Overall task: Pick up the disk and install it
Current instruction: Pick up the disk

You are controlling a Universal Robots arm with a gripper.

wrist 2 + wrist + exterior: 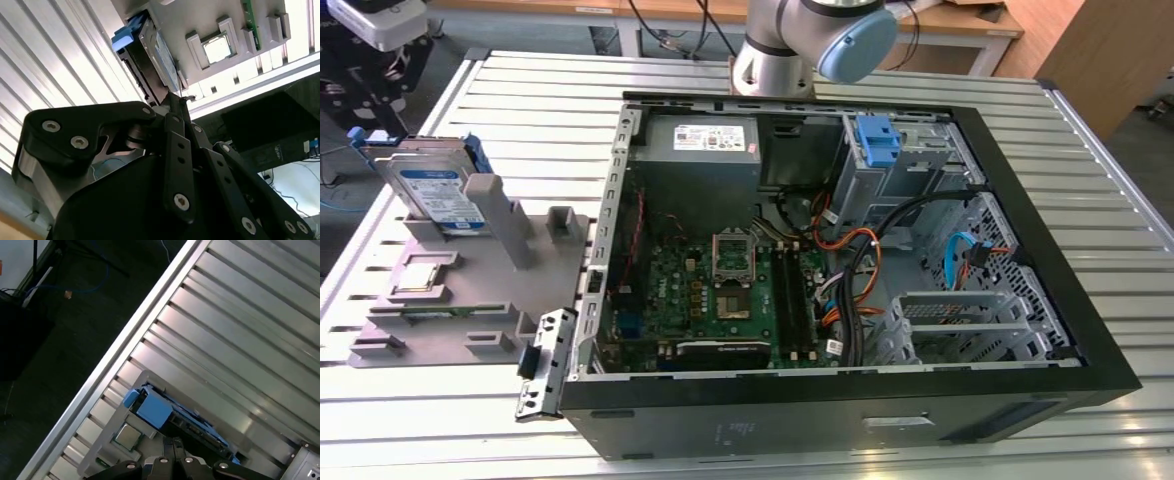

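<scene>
The disk (440,190) stands on edge in a slot of the grey holder (454,300) at the exterior view's left, silver with a white and blue label and blue rails. In both wrist views it lies just past my fingertips: disk (150,55), disk (165,415). My gripper (175,100) hangs above the disk, apart from it, with its black fingers (172,447) pressed together and nothing between them. The arm's wrist end (380,25) shows at the exterior view's upper left corner.
An open black computer case (1067,300) fills the table's middle, with a motherboard (720,290), a grey power-supply box (714,140) and a blue caddy (881,140) in the drive bay. A processor chip (427,272) rests in the holder. The slatted table's edge (115,355) runs close by.
</scene>
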